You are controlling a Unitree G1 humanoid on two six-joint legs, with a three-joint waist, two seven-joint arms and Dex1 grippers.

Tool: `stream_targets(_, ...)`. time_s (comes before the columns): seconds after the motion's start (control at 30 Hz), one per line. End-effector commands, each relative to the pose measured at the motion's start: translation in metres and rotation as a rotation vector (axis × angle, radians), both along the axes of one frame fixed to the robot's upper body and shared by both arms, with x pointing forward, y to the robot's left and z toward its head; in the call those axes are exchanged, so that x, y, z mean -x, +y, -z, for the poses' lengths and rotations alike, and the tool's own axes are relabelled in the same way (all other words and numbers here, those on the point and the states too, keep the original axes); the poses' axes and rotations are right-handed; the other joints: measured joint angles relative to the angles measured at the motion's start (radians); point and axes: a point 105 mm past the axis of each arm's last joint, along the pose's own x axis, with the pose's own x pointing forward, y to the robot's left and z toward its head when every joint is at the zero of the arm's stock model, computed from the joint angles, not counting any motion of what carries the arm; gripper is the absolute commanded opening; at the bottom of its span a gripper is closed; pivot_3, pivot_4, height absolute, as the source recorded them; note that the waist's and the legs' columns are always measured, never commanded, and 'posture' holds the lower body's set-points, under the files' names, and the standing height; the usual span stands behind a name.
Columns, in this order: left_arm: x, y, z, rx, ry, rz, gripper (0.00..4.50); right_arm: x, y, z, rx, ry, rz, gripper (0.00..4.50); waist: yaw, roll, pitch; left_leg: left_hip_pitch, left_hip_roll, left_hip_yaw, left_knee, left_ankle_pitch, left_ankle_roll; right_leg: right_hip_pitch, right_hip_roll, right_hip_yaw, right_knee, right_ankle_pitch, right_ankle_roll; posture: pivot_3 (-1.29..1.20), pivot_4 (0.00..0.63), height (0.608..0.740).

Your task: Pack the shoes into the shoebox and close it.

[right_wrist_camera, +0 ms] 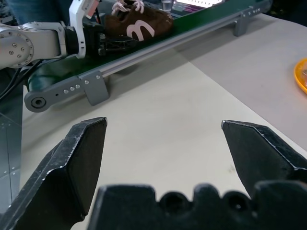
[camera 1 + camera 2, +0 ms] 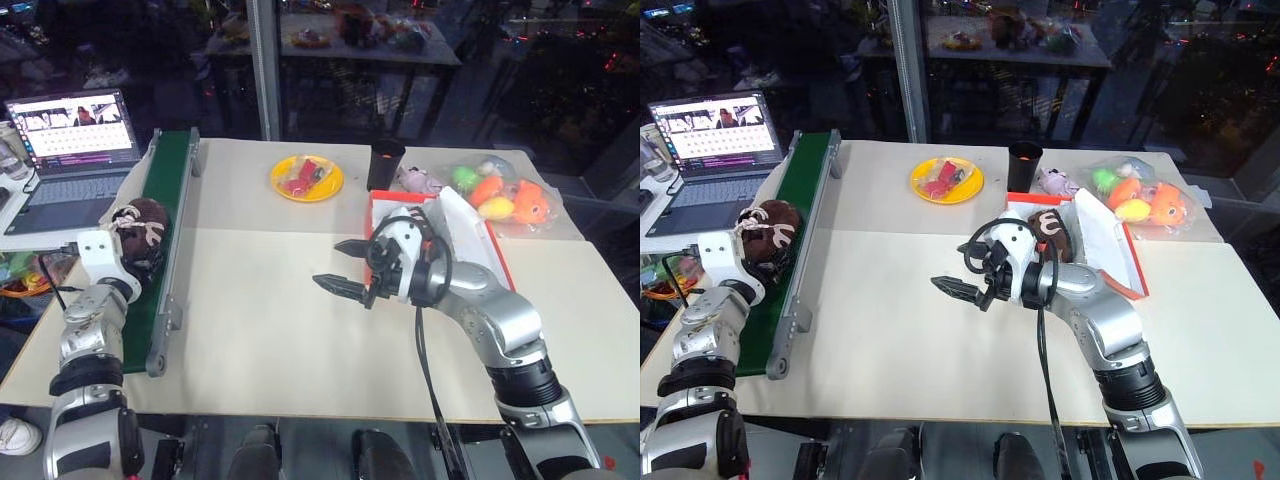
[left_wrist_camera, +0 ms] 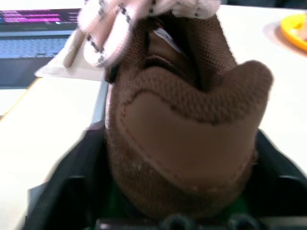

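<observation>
1. One brown shoe [image 2: 140, 225] sits on the green conveyor belt [image 2: 165, 190] at the table's left edge, with the left gripper [image 1: 96, 40] at its heel; its jaws look set around the heel, though whether they grip cannot be told.
2. The second shoe [image 2: 1050, 228] lies inside the open shoebox [image 2: 1110, 240].
3. The right gripper [image 2: 340, 268] hovers over the bare table [image 2: 260, 340] between belt and box, jaws wide apart and empty.
4. Behind the box stand a black cup [image 2: 1024, 165], a yellow plate [image 2: 307, 178], a pink plush toy [image 2: 1058, 182] and bagged toy fruit [image 2: 500, 197].
5. A laptop [image 2: 70, 150] sits left of the belt.
</observation>
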Motion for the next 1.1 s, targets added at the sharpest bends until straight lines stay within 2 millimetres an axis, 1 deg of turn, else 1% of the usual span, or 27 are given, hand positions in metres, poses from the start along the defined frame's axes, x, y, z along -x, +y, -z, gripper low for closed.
stream_targets(0.03, -0.008, -0.010, -0.032, -0.011, -0.096, 0.012, 2.48, 0.002, 0.000, -0.021, -0.039, -0.056, -0.008, 4.50, 0.004, 0.000, 0.000, 0.000, 0.000, 0.000, 0.000, 0.000, 0.000, 0.000, 0.000, 0.000, 0.000, 0.000, 0.000, 0.00, 0.150, 0.736)
stream_targets(0.1, -0.013, -0.019, -0.054, -0.024, -0.157, 0.032, 2.47, 0.001, 0.001, -0.027, -0.076, -0.052, -0.007, 4.50, 0.005, -0.001, 0.001, -0.001, 0.000, 0.000, 0.000, 0.000, 0.000, 0.000, 0.000, 0.000, 0.000, 0.000, 0.000, 0.00, 0.150, 0.736)
stream_targets(0.13, -0.017, -0.036, -0.073, -0.014, -0.215, 0.085, 2.47, -0.003, 0.002, -0.041, -0.174, -0.036, 0.009, 4.50, 0.005, -0.002, 0.001, -0.001, 0.000, 0.000, 0.000, 0.000, 0.000, 0.000, 0.000, 0.000, 0.000, 0.001, 0.000, 0.00, 0.150, 0.736)
stream_targets(0.17, -0.019, -0.049, -0.086, -0.006, -0.255, 0.124, 2.47, -0.006, 0.002, -0.052, -0.245, -0.021, 0.017, 4.50, 0.005, -0.005, 0.003, -0.001, 0.000, 0.000, 0.000, 0.000, 0.000, -0.001, 0.000, 0.000, -0.001, 0.001, 0.001, 0.00, 0.150, 0.736)
stream_targets(0.2, -0.020, -0.067, -0.100, 0.001, -0.292, 0.186, 2.47, -0.012, 0.000, -0.064, -0.331, 0.007, 0.042, 4.50, 0.006, -0.006, 0.004, -0.003, 0.000, 0.000, 0.000, 0.001, 0.000, -0.002, 0.000, 0.000, 0.000, 0.002, 0.000, 0.00, 0.150, 0.736)
stream_targets(0.23, -0.020, -0.079, -0.107, 0.004, -0.311, 0.226, 2.47, -0.016, -0.002, -0.071, -0.384, 0.028, 0.058, 4.50, 0.006, -0.006, 0.004, -0.004, 0.001, -0.001, 0.001, 0.001, 0.001, -0.002, 0.001, -0.001, 0.000, 0.005, -0.003, 0.00, 0.150, 0.736)
stream_targets(0.27, -0.020, -0.096, -0.114, 0.008, -0.326, 0.289, 2.47, -0.023, -0.004, -0.078, -0.448, 0.076, 0.085, 4.50, 0.007, -0.006, 0.004, -0.005, 0.001, -0.001, 0.001, 0.002, 0.001, -0.002, 0.001, -0.001, 0.000, 0.005, -0.004, 0.00, 0.150, 0.736)
stream_targets(0.3, -0.018, -0.121, -0.123, 0.021, -0.344, 0.378, 2.47, -0.031, -0.008, -0.085, -0.532, 0.140, 0.115, 4.50, 0.007, -0.006, 0.004, -0.005, 0.001, -0.001, 0.001, 0.003, 0.001, -0.002, 0.000, -0.001, 0.000, 0.006, -0.004, 0.00, 0.150, 0.736)
stream_targets(0.37, -0.012, -0.163, -0.135, 0.032, -0.360, 0.523, 2.47, -0.041, -0.011, -0.094, -0.651, 0.256, 0.135, 4.50, 0.005, -0.007, 0.004, -0.005, 0.001, 0.000, 0.001, 0.005, 0.004, -0.001, 0.000, -0.001, -0.002, 0.006, -0.004, 0.00, 0.150, 0.736)
stream_targets(0.4, -0.009, -0.177, -0.137, 0.035, -0.358, 0.575, 2.47, -0.045, -0.013, -0.095, -0.688, 0.301, 0.149, 4.50, 0.006, -0.007, 0.004, -0.005, 0.000, 0.000, 0.001, 0.005, 0.005, -0.001, 0.000, -0.001, -0.002, 0.006, -0.003, 0.00, 0.150, 0.736)
stream_targets(0.47, -0.004, -0.198, -0.140, 0.043, -0.347, 0.647, 2.47, -0.051, -0.016, -0.095, -0.735, 0.368, 0.178, 4.50, 0.003, -0.007, 0.004, -0.005, 0.000, 0.000, 0.000, 0.005, 0.005, 0.000, 0.000, -0.001, -0.002, 0.005, -0.003, 0.00, 0.150, 0.736)
stream_targets(0.5, -0.002, -0.202, -0.141, 0.047, -0.343, 0.663, 2.47, -0.052, -0.017, -0.095, -0.746, 0.386, 0.186, 4.50, 0.001, -0.006, 0.004, -0.005, 0.001, 0.000, -0.001, 0.005, 0.005, -0.001, 0.000, -0.001, -0.002, 0.005, -0.003, 0.00, 0.150, 0.736)
stream_targets(0.57, 0.003, -0.218, -0.143, 0.062, -0.335, 0.724, 2.47, -0.054, -0.017, -0.094, -0.759, 0.426, 0.197, 4.50, -0.010, -0.006, 0.004, -0.005, 0.001, -0.001, -0.002, 0.006, 0.006, -0.002, 0.001, -0.001, -0.002, 0.005, -0.003, 0.00, 0.150, 0.736)
stream_targets(0.63, 0.011, -0.240, -0.147, 0.071, -0.334, 0.812, 2.47, -0.056, -0.019, -0.091, -0.770, 0.450, 0.218, 4.50, -0.024, -0.005, 0.005, -0.005, 0.001, -0.001, -0.003, 0.006, 0.006, -0.004, 0.001, 0.000, -0.001, 0.005, -0.004, 0.00, 0.150, 0.736)
stream_targets(0.7, 0.015, -0.251, -0.151, 0.075, -0.338, 0.854, 2.47, -0.058, -0.021, -0.090, -0.778, 0.462, 0.236, 4.50, -0.027, -0.005, 0.005, -0.005, 0.001, -0.001, -0.003, 0.006, 0.006, -0.004, 0.002, 0.001, 0.000, 0.005, -0.004, 0.00, 0.150, 0.736)
stream_targets(0.83, 0.023, -0.270, -0.156, 0.101, -0.334, 0.924, 2.47, -0.061, -0.026, -0.084, -0.783, 0.479, 0.278, 4.50, -0.028, -0.005, 0.005, -0.006, 0.001, -0.001, -0.002, 0.006, 0.007, -0.004, 0.002, 0.001, -0.001, 0.005, -0.003, 0.00, 0.150, 0.736)
stream_targets(1.03, 0.035, -0.289, -0.151, 0.126, -0.299, 1.011, 2.47, -0.064, -0.030, -0.084, -0.801, 0.470, 0.306, 4.50, -0.027, -0.005, 0.005, -0.005, 0.000, -0.001, -0.001, 0.006, 0.007, -0.004, 0.002, 0.002, 0.000, 0.005, -0.003, 0.00, 0.150, 0.736)
stream_targets(1.1, 0.038, -0.293, -0.148, 0.137, -0.281, 1.031, 2.47, -0.065, -0.031, -0.087, -0.822, 0.466, 0.308, 4.00, -0.028, -0.005, 0.005, -0.006, 0.000, -0.001, -0.001, 0.007, 0.008, -0.004, 0.002, 0.002, 0.000, 0.005, -0.003, 0.00, 0.150, 0.736)
